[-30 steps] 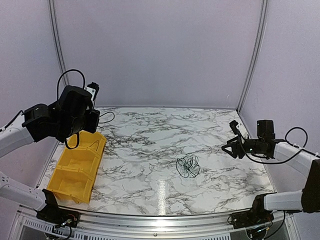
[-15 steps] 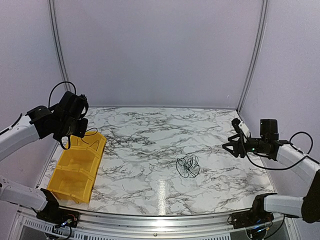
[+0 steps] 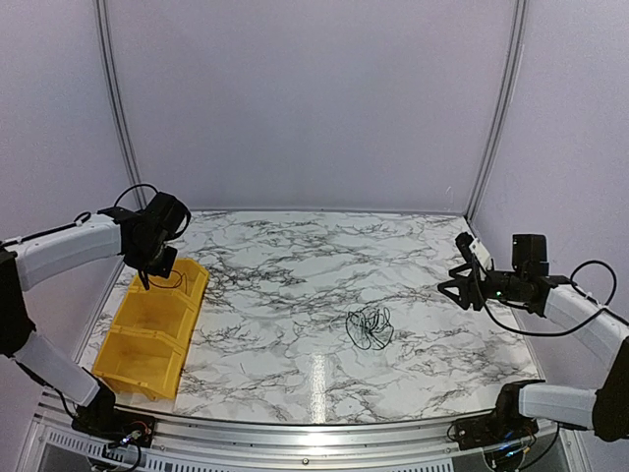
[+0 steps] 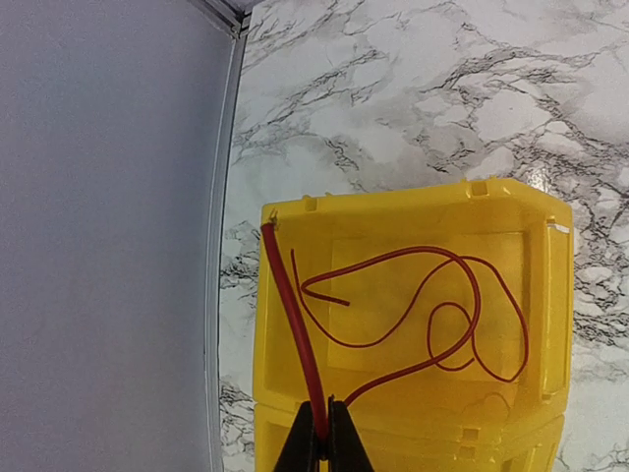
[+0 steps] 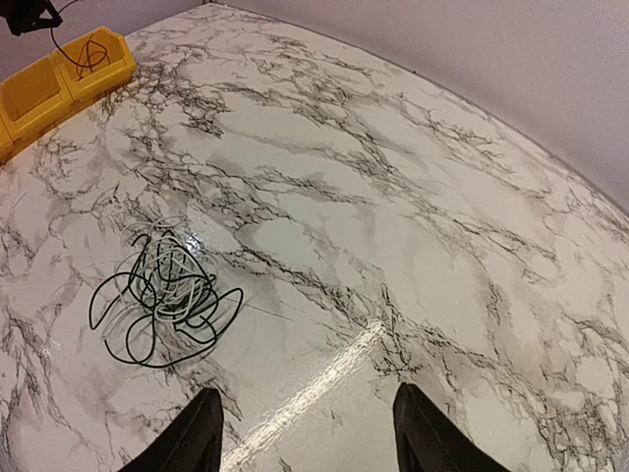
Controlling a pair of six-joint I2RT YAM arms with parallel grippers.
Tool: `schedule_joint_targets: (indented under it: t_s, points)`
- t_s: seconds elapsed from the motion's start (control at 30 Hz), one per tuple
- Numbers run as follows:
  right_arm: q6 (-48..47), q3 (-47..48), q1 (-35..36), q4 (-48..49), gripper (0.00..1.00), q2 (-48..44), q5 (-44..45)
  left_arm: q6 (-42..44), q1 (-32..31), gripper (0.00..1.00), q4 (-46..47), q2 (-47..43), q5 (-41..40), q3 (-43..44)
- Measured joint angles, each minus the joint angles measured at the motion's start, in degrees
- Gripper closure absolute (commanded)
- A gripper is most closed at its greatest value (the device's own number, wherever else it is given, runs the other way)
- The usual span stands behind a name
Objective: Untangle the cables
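A small tangle of cables [image 3: 370,327], thin dark and white wires in loose loops, lies on the marble table right of centre; it also shows in the right wrist view [image 5: 162,295]. My left gripper [image 4: 325,405] is shut on a thin red cable [image 4: 292,310] whose free length lies looped in the far compartment of the yellow bin [image 4: 413,197]. In the top view the left gripper [image 3: 147,275] hangs over the bin's far end. My right gripper [image 5: 305,391] is open and empty, held above the table well right of the tangle [image 3: 452,267].
The yellow bin [image 3: 147,334] stands at the table's left edge, beside the wall frame. The grey wall [image 4: 108,236] runs close along the bin's left side. The table's right edge lies under my right arm.
My left arm has swung down and toward the bin with the red cable, which now lies looped in the far compartment. The right gripper shifted slightly, then stayed still. The tangle has not moved.
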Motion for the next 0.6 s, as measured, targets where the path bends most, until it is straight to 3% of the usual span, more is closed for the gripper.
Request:
schedule_joint_targets:
  t_s: [0.27, 0.6]
  points:
    - [-0.24, 0.0, 0.0, -0.09, 0.41, 0.22, 0.39, 0.26, 2.05, 1.0, 3.32, 8.98, 1.46, 0.17]
    - [-0.42, 0.0, 0.0, -0.11, 0.4, 0.37, 1.18, 0.7, 5.7, 1.0, 7.37, 12.81, 6.23, 0.15]
